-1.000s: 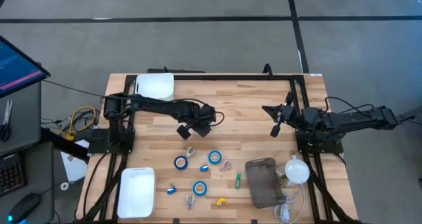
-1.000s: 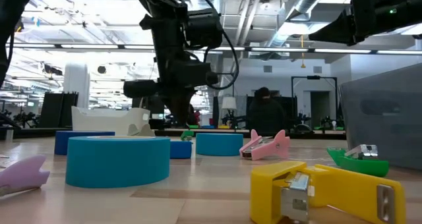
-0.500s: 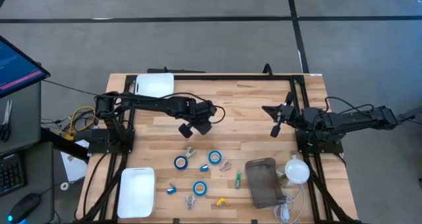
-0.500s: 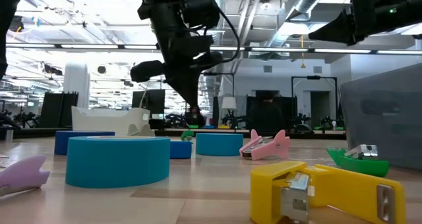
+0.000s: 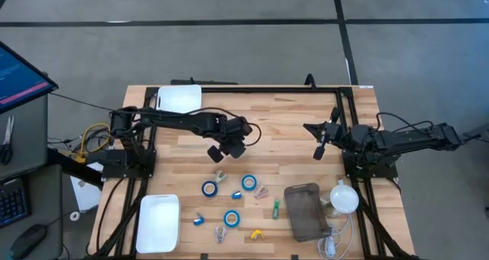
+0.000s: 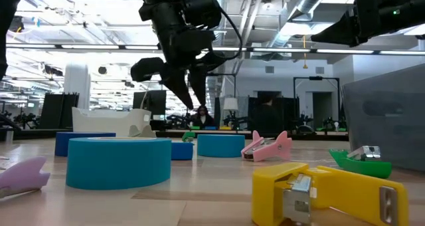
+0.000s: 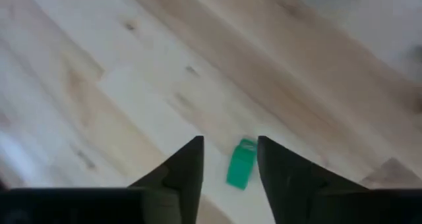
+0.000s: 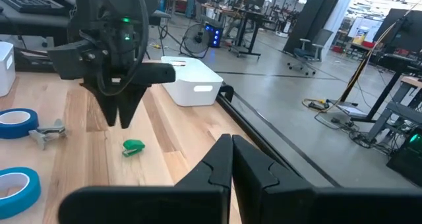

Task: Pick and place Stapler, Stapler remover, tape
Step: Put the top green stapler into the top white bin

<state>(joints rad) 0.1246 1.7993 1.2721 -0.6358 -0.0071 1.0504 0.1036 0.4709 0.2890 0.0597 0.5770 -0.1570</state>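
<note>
The left gripper [image 6: 188, 96] hangs above the middle of the table with its two fingers apart and nothing between them; in the low view a clear gap shows between the dark fingertips, well above the wood. Its own wrist view looks down between those fingers at a small green stapler lying on the bare planks below, not touched by either finger. In that view the piece's long axis runs roughly in line with the gap between the fingers.

The right wrist view shows the same green piece [image 8: 134, 147] flat on the table just beside and below the left gripper [image 8: 122, 115], apart from it. The high view does not show this green piece clearly, as the gripper [image 5: 228, 149] covers that spot.

Nearer the front edge lie three blue tape rolls [image 5: 209, 188] [image 5: 248, 182] [image 5: 231, 218], flat, holes upward, well apart from the gripper. Among them are a yellow stapler [image 6: 329, 193], a pink piece [image 6: 267, 147] and another green piece [image 5: 276, 208].

The right gripper [image 8: 231, 159] waits at the right side of the table, fingers pressed together, empty.
</note>
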